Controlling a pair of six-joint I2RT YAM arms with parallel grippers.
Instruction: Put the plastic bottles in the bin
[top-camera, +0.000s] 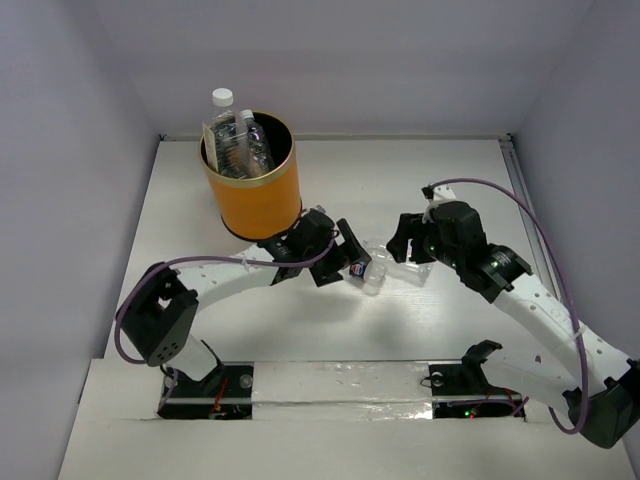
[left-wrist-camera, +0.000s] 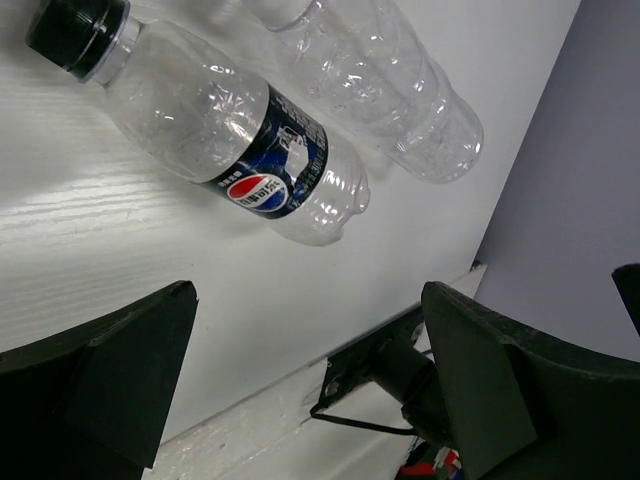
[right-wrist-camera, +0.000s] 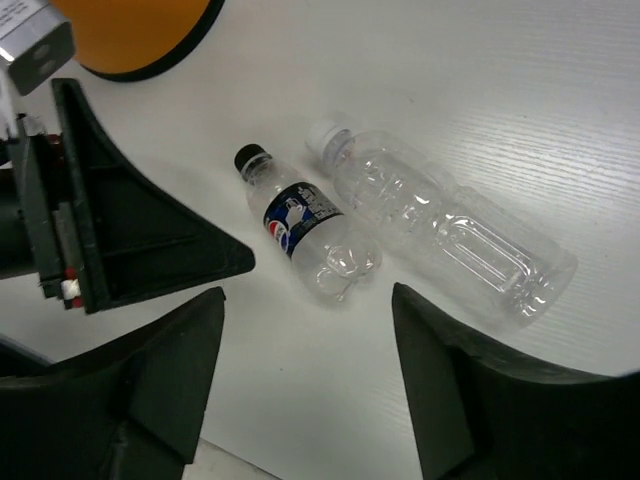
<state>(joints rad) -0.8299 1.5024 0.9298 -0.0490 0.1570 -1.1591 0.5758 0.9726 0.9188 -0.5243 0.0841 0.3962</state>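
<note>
Held left claw (left-wrist-camera: 308, 295) and right claw (right-wrist-camera: 308, 298) spread apart above dark-labelled clear plastic bottle (right-wrist-camera: 305, 235) and plain clear plastic bottle (right-wrist-camera: 445, 235) on white worktop (right-wrist-camera: 520, 90).

Bright, even light; soft shadows

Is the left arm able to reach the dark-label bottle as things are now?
Probably yes. The left gripper is open and close to the dark-label bottle, with nothing between them. The clear bottle lying close beside it may crowd one finger.
</note>
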